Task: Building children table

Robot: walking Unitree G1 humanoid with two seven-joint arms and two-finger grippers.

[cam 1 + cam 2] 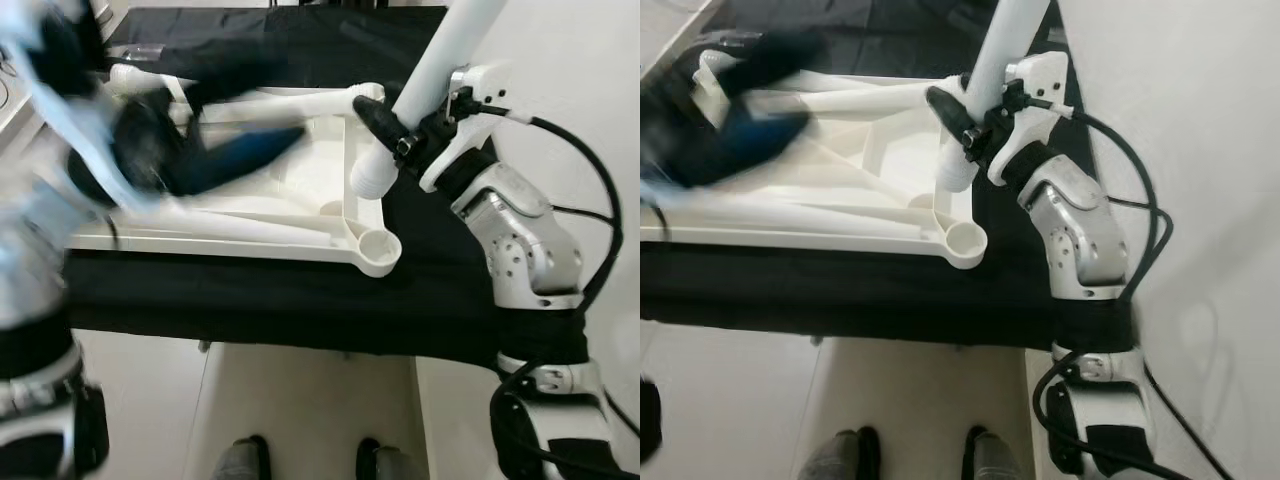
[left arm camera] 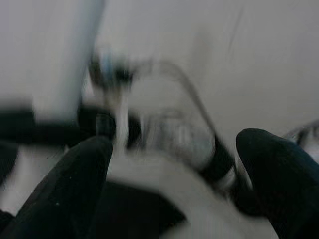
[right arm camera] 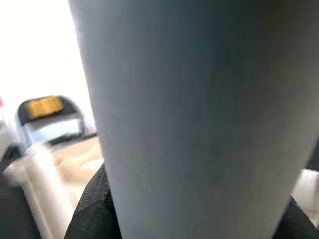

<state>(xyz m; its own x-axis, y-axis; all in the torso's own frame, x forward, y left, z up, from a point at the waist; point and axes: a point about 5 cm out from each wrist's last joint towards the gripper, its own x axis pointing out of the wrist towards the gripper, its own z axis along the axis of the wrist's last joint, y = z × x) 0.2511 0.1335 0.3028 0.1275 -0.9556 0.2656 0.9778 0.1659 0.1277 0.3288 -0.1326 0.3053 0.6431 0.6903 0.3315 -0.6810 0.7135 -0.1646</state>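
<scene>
Lying upside down on a black-draped bench [image 1: 300, 300], one white moulded plastic tabletop [image 1: 300, 215] showed round corner sockets. The right gripper [image 1: 385, 125] clamped one smooth white tubular leg [image 1: 440, 60]; the blurred left gripper [image 2: 174, 164] was spread.

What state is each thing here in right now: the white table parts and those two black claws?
Tabletop: upside down on the black cloth, ribbed underside up.
Corner socket: empty, no leg in it.
Table leg: tilted, lower end by the tabletop's right edge.
Right gripper: shut on the table leg.
Left gripper: blurred, over the tabletop; fingers spread apart, empty.
</scene>
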